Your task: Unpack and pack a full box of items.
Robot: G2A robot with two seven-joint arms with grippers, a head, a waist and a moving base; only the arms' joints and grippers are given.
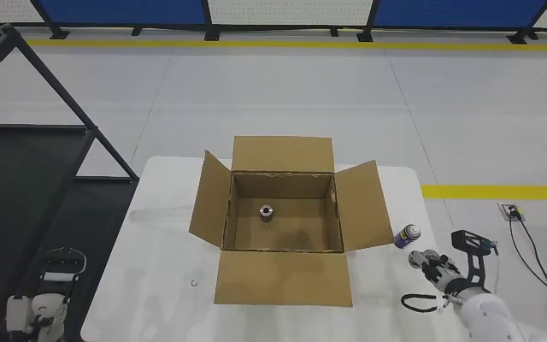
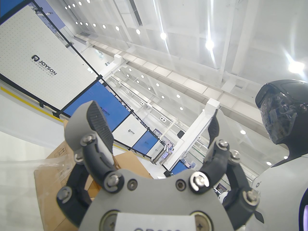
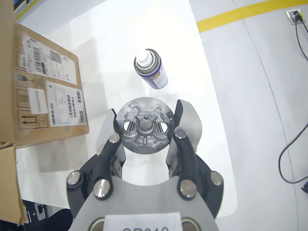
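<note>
An open cardboard box (image 1: 282,154) stands in the middle of the white table (image 1: 162,256), all its flaps folded out. On the box floor sits a small metal cylinder (image 1: 266,211). A blue spray can (image 1: 406,235) stands upright on the table just right of the box. My right gripper (image 3: 146,117) is shut on a round grey metal disc (image 3: 145,131), held over the table close to the can (image 3: 151,72) and beside a labelled flap (image 3: 48,85). My left gripper (image 2: 155,111) is open and holds nothing. It points up at the ceiling, low beside the table's left edge (image 1: 61,263).
A small ring (image 1: 196,281) lies on the table left of the front flap. A black metal frame (image 1: 85,145) stands off the table's left side. On the floor at the right are a socket and cable (image 1: 511,211).
</note>
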